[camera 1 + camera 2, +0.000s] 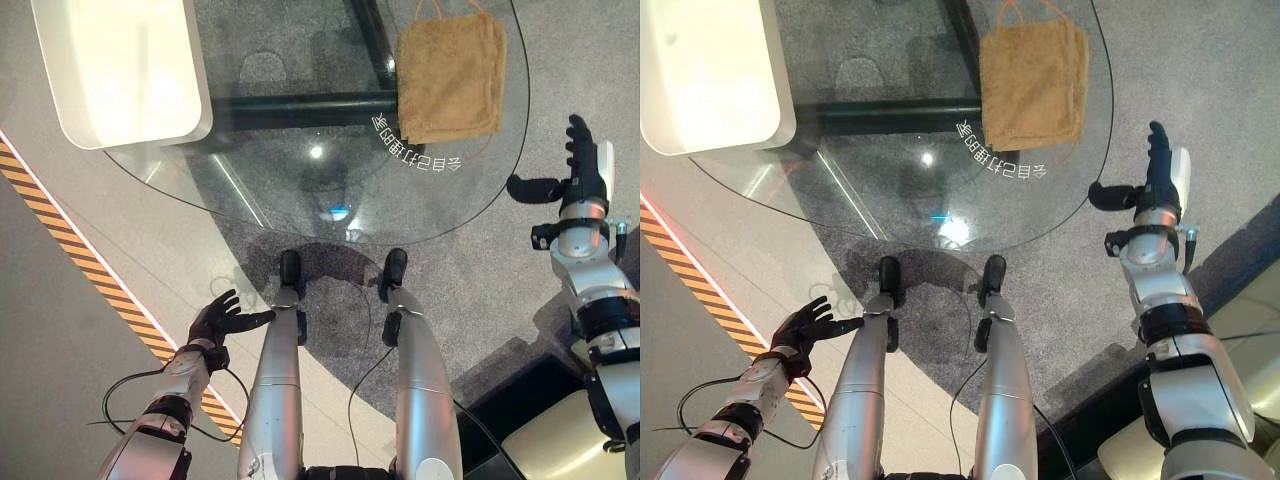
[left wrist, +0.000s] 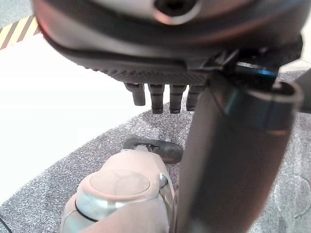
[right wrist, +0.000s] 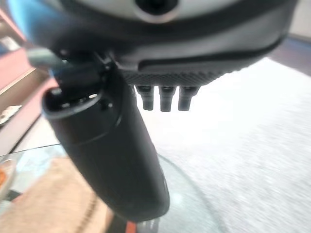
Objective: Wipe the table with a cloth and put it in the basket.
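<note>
While the head camera looks straight down, the left hand (image 1: 218, 320) hangs low at the robot's left side, above pale floor and just beside a yellow-and-black striped floor line (image 1: 60, 228), well short of the table's near edge. Its arm comes up from the lower left corner, and the fingers are spread and nearly straight, thumb pointing inward, holding nothing; in the left wrist view the fingers (image 2: 156, 99) hang as a short straight row over grey carpet. Further left and far from the robot, a white rounded basket (image 1: 120, 70) sits on the far left part of the round glass table (image 1: 300, 200), its corner overhanging the glass rim. Through the clear top a dark crossbar (image 1: 300, 108) of the table's frame can be seen, along with the speckled grey carpet (image 1: 480, 270) below. Moving right, a tan cloth (image 1: 452, 75) lies flat and roughly square on the far right part of the glass, with a thin loop at its far edge, well apart from the basket and from both hands. Furthest right, the right hand (image 1: 580, 165) is raised beyond the table's right rim, over carpet, forearm upright, fingers straight and pointing away from the robot, thumb stuck out toward the table. It holds nothing and touches neither cloth nor glass.
</note>
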`<state>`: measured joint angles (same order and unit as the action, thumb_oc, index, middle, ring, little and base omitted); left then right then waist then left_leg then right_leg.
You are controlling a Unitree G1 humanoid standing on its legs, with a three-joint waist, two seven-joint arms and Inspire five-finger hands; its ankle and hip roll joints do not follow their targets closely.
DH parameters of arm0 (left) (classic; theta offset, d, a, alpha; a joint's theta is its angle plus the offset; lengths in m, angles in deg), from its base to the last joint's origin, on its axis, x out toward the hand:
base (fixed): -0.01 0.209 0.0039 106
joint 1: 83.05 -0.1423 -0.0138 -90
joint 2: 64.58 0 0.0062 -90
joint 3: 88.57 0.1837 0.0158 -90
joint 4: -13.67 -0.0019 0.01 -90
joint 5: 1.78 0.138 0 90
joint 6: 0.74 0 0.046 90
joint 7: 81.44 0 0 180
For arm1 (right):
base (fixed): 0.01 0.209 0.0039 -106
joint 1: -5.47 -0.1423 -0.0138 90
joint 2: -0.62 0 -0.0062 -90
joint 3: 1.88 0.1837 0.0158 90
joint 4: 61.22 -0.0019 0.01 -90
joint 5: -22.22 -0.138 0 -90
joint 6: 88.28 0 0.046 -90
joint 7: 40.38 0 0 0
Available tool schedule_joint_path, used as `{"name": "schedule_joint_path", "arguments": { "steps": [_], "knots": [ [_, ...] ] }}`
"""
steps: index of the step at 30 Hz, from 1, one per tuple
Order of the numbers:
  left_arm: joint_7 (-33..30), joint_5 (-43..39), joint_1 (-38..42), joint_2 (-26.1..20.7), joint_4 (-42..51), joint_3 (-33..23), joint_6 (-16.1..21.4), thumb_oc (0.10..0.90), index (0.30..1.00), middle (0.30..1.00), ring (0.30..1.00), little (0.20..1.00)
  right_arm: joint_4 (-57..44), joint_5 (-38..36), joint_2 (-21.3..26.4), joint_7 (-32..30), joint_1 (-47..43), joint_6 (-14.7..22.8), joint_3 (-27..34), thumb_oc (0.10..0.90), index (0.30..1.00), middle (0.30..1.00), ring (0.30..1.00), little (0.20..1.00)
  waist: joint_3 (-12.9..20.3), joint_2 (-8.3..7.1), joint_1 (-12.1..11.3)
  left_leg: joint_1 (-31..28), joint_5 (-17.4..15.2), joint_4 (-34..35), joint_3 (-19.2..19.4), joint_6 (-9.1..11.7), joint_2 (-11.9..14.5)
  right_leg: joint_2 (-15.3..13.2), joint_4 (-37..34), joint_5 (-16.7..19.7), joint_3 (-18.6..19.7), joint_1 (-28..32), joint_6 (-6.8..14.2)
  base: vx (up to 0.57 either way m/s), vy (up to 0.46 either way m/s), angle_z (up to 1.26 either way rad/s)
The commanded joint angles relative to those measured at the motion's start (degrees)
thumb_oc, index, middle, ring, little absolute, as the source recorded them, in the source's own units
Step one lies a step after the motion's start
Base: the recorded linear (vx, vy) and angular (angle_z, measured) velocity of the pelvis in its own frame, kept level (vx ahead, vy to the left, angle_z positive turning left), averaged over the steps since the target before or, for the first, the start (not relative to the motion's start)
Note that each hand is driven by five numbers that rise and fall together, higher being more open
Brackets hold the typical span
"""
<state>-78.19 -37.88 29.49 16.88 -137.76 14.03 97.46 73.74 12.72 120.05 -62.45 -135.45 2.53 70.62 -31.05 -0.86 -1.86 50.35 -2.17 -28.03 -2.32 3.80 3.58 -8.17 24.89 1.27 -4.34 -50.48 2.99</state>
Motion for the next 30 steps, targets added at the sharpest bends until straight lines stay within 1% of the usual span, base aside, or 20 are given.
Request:
{"name": "schedule_joint_path", "arguments": {
  "steps": [1,2,6,8,9,10,13,18,21,25,28,30],
  "knots": [
    [-0.2,-0.6,-5.4,-3.3,-1.4,-0.4,0.2,0.800,0.900,0.900,0.900,0.900,-6.5,5.0,9.9,-4.1,-6.1,-0.6,-2.6,0.800,0.900,0.900,0.900,0.900,1.3,1.09,-0.7,1.1,2.2,1.0,0.8,-2.3,-1.8,1.0,2.0,-1.8,-3.1,0.9,-1.5,0.00,0.000,0.00],
    [-0.2,-0.6,-5.8,-3.2,-1.4,-0.3,0.2,0.800,0.900,0.900,0.900,0.900,-6.5,5.1,9.9,-4.0,-6.2,-0.6,-3.1,0.800,0.900,0.900,0.900,0.900,1.3,1.18,-0.7,-0.1,0.4,0.5,0.6,-2.0,-1.7,1.2,2.7,-3.4,-2.7,2.0,-1.1,0.06,-0.006,-0.01],
    [-0.1,-0.8,-6.0,-3.5,-0.7,0.1,-0.1,0.800,0.900,0.900,0.900,0.900,-7.2,7.6,10.4,-1.6,-15.3,-3.4,-10.2,0.800,0.900,0.900,0.900,0.900,1.3,1.54,-1.6,0.4,0.6,0.9,0.4,-2.0,-1.9,1.4,2.1,-3.4,-2.9,1.6,-1.2,0.02,-0.002,-0.01],
    [0.0,-0.8,-5.8,-3.7,-0.5,0.5,-0.2,0.800,0.900,0.900,0.900,0.900,-6.2,7.6,10.1,-0.3,-20.2,-4.7,-14.3,0.800,0.900,0.900,0.900,0.900,1.3,1.72,-2.1,0.6,0.8,1.2,0.1,-2.0,-2.3,1.5,1.5,-3.3,-3.0,1.5,-1.4,0.00,0.000,0.00],
    [-0.2,-0.9,-6.1,-3.7,0.0,0.9,-0.2,0.800,0.900,0.900,0.900,0.900,-5.1,7.1,9.7,0.6,-23.8,-5.5,-17.0,0.800,0.900,0.900,0.900,0.900,1.3,2.05,-2.6,0.9,1.0,1.5,-0.2,-2.0,-2.6,1.7,1.3,-3.3,-2.9,1.2,-1.5,0.00,0.000,0.00],
    [-0.2,-0.9,-6.1,-3.6,0.1,0.8,-0.2,0.800,0.900,0.900,0.900,0.900,-4.9,7.1,9.6,0.7,-24.2,-5.5,-17.3,0.800,0.900,0.900,0.900,0.900,1.3,2.12,-2.6,0.9,1.0,1.5,-0.3,-2.0,-2.6,1.7,1.3,-3.3,-2.9,1.1,-1.6,0.00,0.000,0.00],
    [0.0,-0.8,-6.3,-3.7,0.8,1.4,-0.4,0.800,0.900,0.900,0.900,0.900,-2.1,5.5,8.3,3.0,-29.5,-5.9,-21.5,0.800,0.900,0.900,0.900,0.900,1.3,2.67,-3.5,1.1,1.4,2.0,-0.7,-2.0,-3.1,1.8,1.0,-3.2,-3.1,0.8,-1.8,0.00,0.000,0.00],
    [-0.2,-0.8,-6.7,-3.8,2.2,1.7,-1.2,0.800,0.900,0.900,0.900,0.900,0.7,4.9,6.4,6.1,-33.7,-7.0,-24.7,0.800,0.900,0.900,0.900,0.900,1.3,3.37,-4.6,1.6,1.8,2.5,-1.1,-2.1,-3.5,1.6,1.2,-3.4,-3.6,0.4,-2.0,-0.01,0.003,0.02],
    [-0.1,-0.6,-7.1,-3.9,2.8,1.8,-1.4,0.800,0.900,0.900,0.900,0.900,2.3,6.3,5.8,7.7,-35.5,-8.8,-26.5,0.800,0.900,0.900,0.900,0.900,1.3,3.64,-5.2,1.9,2.1,2.7,-1.3,-2.0,-3.6,1.5,1.2,-3.3,-3.9,0.1,-1.9,-0.01,-0.004,0.03],
    [-0.1,-0.8,-7.5,-3.6,3.2,2.2,-1.4,0.800,0.900,0.900,0.900,0.900,4.8,7.6,5.2,9.7,-37.3,-10.4,-28.5,0.800,0.900,0.900,0.900,0.900,1.3,3.99,-5.6,2.3,2.4,2.8,-1.5,-1.9,-3.6,1.3,1.6,-3.3,-4.0,-0.4,-2.0,-0.01,0.002,0.02],
    [-0.2,-0.7,-7.7,-3.6,3.7,2.3,-1.6,0.800,0.900,0.900,0.900,0.900,5.0,6.9,5.0,10.4,-37.9,-11.8,-28.9,0.800,0.900,0.900,0.900,0.900,1.3,4.00,-5.8,2.5,2.4,2.8,-1.5,-1.9,-3.5,1.3,1.9,-3.4,-4.1,-0.7,-2.0,0.00,0.000,0.00],
    [-0.2,-0.8,-7.8,-3.8,3.6,2.4,-1.5,0.800,0.900,0.900,0.900,0.900,5.9,8.0,5.0,11.2,-38.3,-12.2,-29.1,0.800,0.900,0.900,0.900,0.900,1.3,3.95,-5.9,2.3,2.6,3.1,-1.6,-2.0,-3.6,1.4,1.9,-3.4,-4.2,-0.6,-2.0,0.00,0.000,0.00]
  ]
}}
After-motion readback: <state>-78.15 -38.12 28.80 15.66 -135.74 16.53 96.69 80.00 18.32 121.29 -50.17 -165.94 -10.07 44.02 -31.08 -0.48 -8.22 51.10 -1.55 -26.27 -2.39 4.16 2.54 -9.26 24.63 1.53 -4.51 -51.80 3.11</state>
